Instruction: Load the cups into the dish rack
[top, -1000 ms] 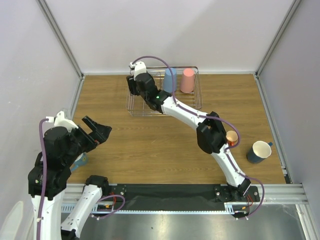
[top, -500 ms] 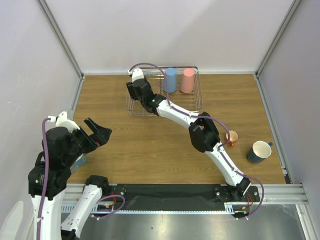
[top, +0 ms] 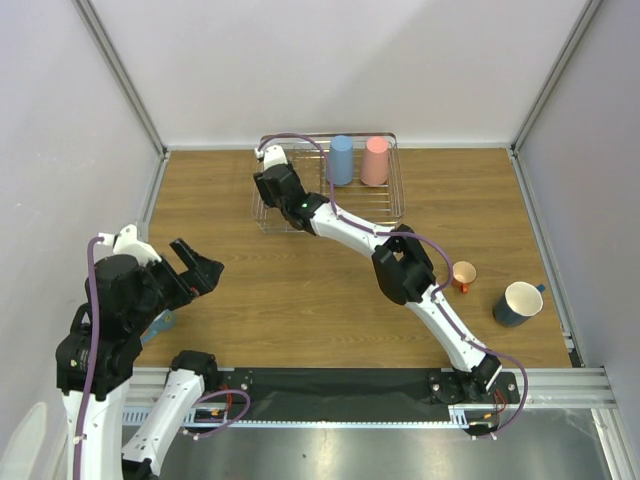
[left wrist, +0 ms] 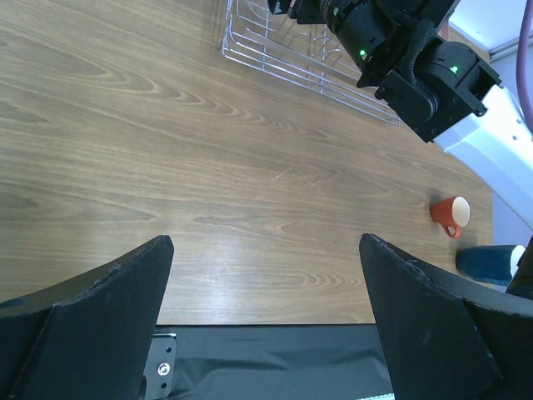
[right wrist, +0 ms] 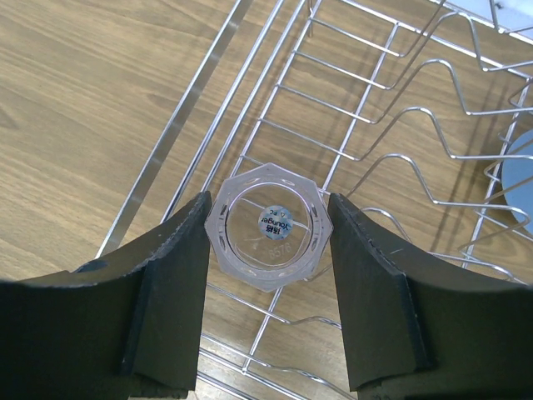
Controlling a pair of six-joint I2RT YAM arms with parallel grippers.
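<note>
One clear glass [right wrist: 266,223] sat clamped in the right claw [right wrist: 268,242] just above the dish rack's [right wrist: 173,125] left-end wires, placement being in hand and seemingly needing only lowering and release, while the left claw [left wrist: 265,243] gaped apart, idle.

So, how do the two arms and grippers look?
Both the left arm and right arm have white links with bulky black joints, and a purple cable loops along each. A small green light glows on the right arm's wrist. The left gripper and right gripper have thick, matte black fingers.
</note>
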